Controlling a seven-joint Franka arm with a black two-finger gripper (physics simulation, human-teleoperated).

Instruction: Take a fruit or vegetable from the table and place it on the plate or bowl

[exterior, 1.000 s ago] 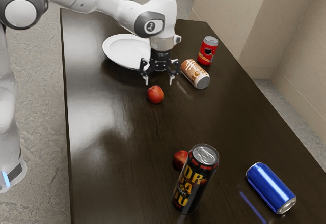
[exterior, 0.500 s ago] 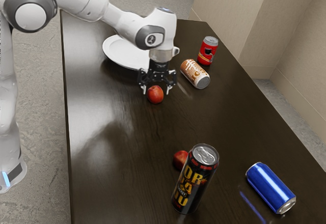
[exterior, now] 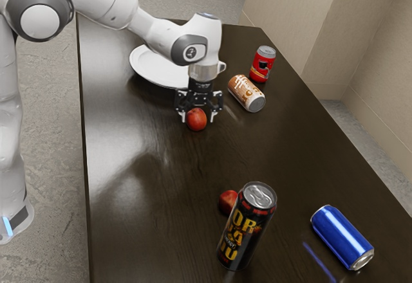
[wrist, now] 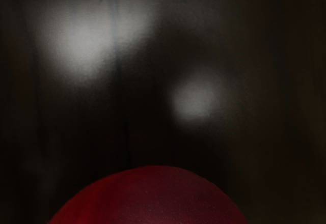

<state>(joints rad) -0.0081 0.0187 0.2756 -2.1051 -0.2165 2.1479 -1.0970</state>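
Gripper [exterior: 199,111] is hanging spread open, fingers straddling the red apple [exterior: 197,120] without clamping it. Apple is sitting on the dark table [exterior: 141,186], near the white plate [exterior: 151,64]. Grasp, lift and placement are all pending.

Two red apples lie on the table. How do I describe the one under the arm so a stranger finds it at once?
Start at the white plate at the far end of the table. In front of it, beside the orange can lying on its side, is the apple under the end effector. The other apple sits beside the upright black can.
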